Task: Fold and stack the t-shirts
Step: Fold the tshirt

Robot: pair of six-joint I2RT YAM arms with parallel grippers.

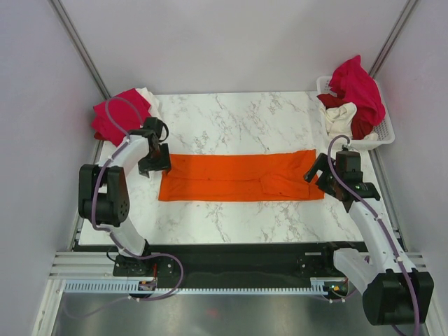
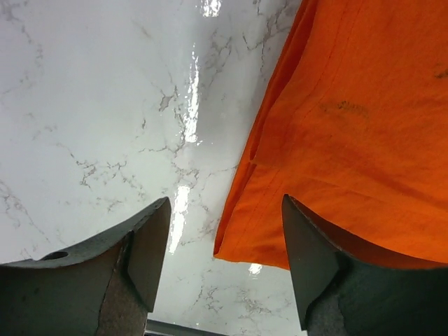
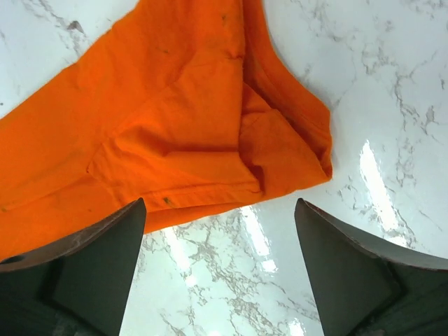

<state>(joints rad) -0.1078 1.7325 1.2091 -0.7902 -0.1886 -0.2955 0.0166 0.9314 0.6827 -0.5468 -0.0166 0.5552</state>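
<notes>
A bright orange t-shirt lies folded into a long flat strip across the middle of the marble table. My left gripper hovers at the strip's left end, open, with the shirt's corner between its jaws but not gripped. My right gripper hovers at the right end, open wide, and the orange cloth lies just beyond its fingertips. Crimson-pink and white shirts are piled at the far left corner. More shirts, crimson-pink, cream and dark red, fill the basket.
A white slotted plastic basket stands at the far right corner of the table. Grey walls close in the table on both sides and at the back. A black strip and a metal rail run along the near edge.
</notes>
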